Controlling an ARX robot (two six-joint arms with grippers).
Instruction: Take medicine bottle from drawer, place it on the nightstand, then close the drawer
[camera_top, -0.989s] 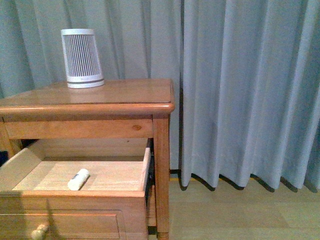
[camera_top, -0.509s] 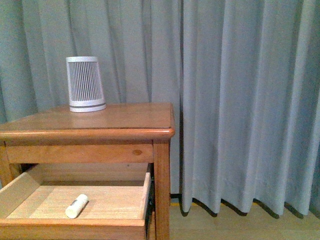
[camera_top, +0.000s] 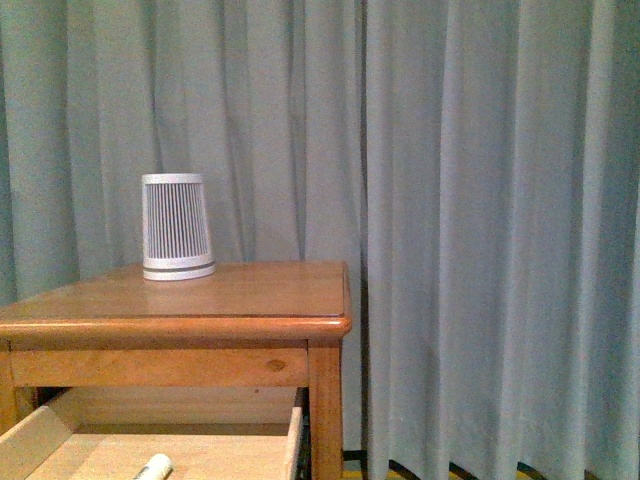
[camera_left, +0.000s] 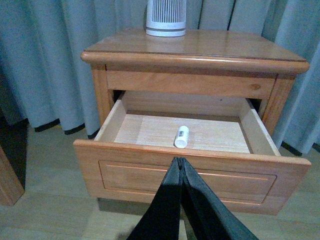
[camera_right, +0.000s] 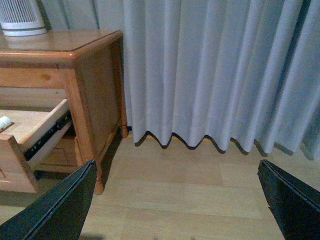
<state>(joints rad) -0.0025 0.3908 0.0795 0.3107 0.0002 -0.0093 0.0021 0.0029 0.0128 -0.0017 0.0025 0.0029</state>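
The medicine bottle (camera_left: 182, 136) is lying in the open drawer (camera_left: 190, 172), not yet on the nightstand (camera_left: 200, 47), the left pincer (camera_left: 179, 162) hovering pinched together and empty, the right pincer (camera_right: 175, 205) gaping wide.

The front view's lower edge cuts off all but one end of the medicine bottle (camera_top: 155, 467) and the front of the drawer (camera_top: 35, 440), an edge crops the ribbed white device (camera_left: 166, 17) in both wrist views, and the bottle's label (camera_left: 182, 134) is too small to read.
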